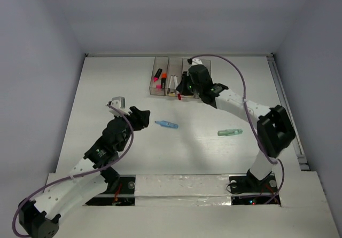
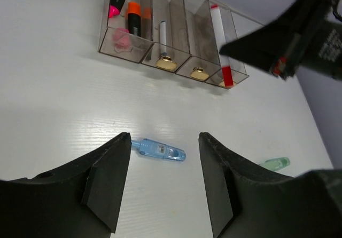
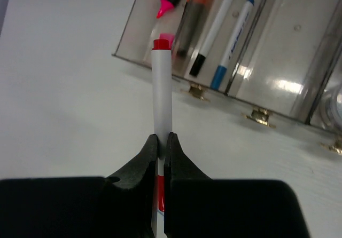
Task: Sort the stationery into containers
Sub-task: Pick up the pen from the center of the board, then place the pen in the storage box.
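The containers [image 1: 205,63] stand in a joined row at the back of the table. A pink highlighter [image 2: 116,2] and an orange highlighter [image 2: 133,17] lie in the leftmost bin. The bin beside it holds two thin white pens [image 3: 214,31]. My right gripper [image 3: 163,139] is shut on a white pen with a red cap [image 3: 161,83], held just in front of the containers [image 3: 288,62]. A light blue marker [image 2: 158,149] lies on the table just beyond the tips of my open, empty left gripper [image 2: 164,136]. A pale green marker [image 1: 230,132] lies to the right.
A round pale pot [image 3: 334,102] shows in the rightmost bin. The right arm [image 1: 240,107] reaches across the back right of the table. White walls close the table on three sides, and a rail [image 1: 286,104] runs along its right edge.
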